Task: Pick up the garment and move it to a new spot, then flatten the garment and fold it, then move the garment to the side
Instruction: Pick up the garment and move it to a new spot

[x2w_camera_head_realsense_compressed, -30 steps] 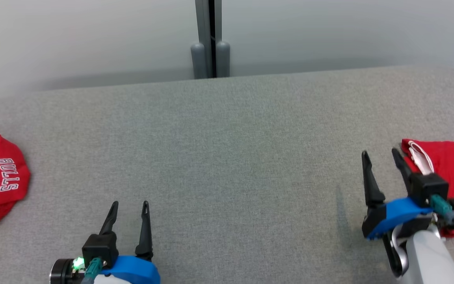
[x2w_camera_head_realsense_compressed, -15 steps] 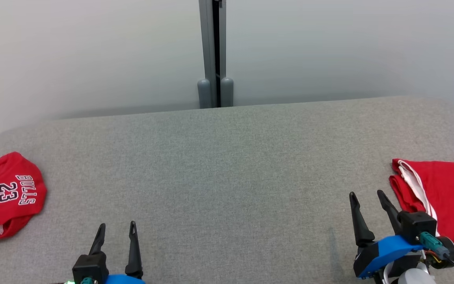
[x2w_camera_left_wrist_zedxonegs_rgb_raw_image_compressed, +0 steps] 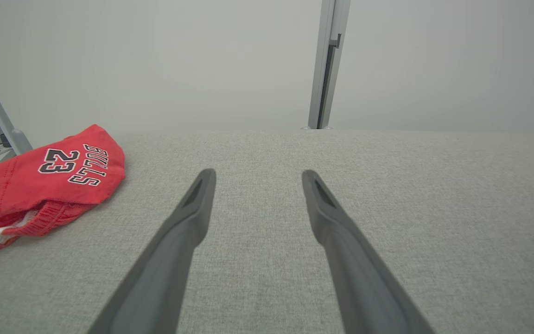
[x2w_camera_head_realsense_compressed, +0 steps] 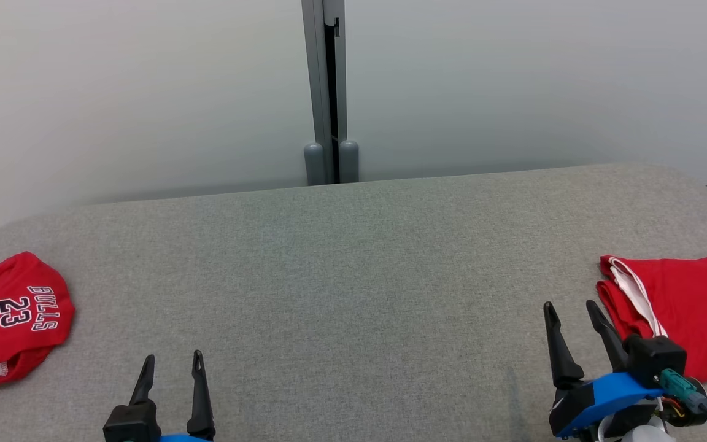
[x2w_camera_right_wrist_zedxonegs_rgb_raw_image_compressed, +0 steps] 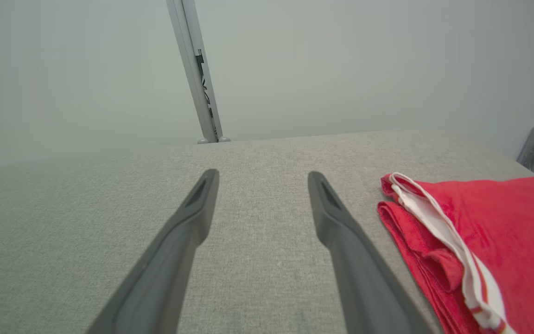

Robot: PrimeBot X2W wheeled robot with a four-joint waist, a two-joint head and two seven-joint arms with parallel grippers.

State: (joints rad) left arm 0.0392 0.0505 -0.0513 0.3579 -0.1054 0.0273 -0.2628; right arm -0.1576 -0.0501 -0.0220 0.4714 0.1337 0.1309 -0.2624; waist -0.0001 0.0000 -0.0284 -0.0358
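Two red garments are seen on the grey surface [x2w_camera_head_realsense_compressed: 353, 276], and every place below is given from the grey post [x2w_camera_head_realsense_compressed: 324, 92] that stands behind it. The crumpled jersey [x2w_camera_head_realsense_compressed: 13, 319], lettered BULLS 23, lies far to the left of the post, at the surface's rounded end. The folded garment [x2w_camera_head_realsense_compressed: 685, 307], white-trimmed along one edge, lies far to the right of the post. The folded piece is judged to be finished and set aside, so the jersey is taken as the piece next to be handled, though this cannot be settled for certain.

The jersey is expected to be light, soft and limp. It should sag and drape once lifted, and one layer may slide over another if only the top layer is pinched. No damage from a firm pinch is expected. A raised fold or the ribbed hem at its near side is judged the best hold.

The left gripper [x2w_camera_head_realsense_compressed: 172, 357] is spread and empty, left of the post and well apart from the jersey. The right gripper [x2w_camera_head_realsense_compressed: 569, 305] is likewise spread and empty, right of the post, just beside the folded garment's trimmed edge.

Both garments lie directly on the surface, with no bin or basket around them.
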